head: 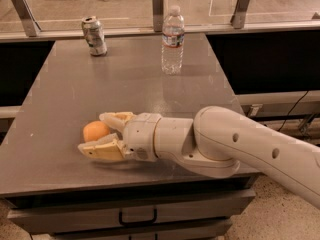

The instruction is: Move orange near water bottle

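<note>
The orange [95,131] lies on the grey table [75,89] near its front left. My gripper [94,133] reaches in from the right, low over the table, with its two cream fingers [102,151] open on either side of the orange, one behind it and one in front. The fingers are around the fruit and closing on it. The water bottle [172,40], clear with a white cap and blue-and-white label, stands upright at the table's far middle, well away from the orange.
A dented silver can [94,36] stands at the far left of the table. A glass rail with metal posts [158,3] runs behind the table. A drawer handle [137,217] shows below the front edge. My arm [240,149] covers the front right.
</note>
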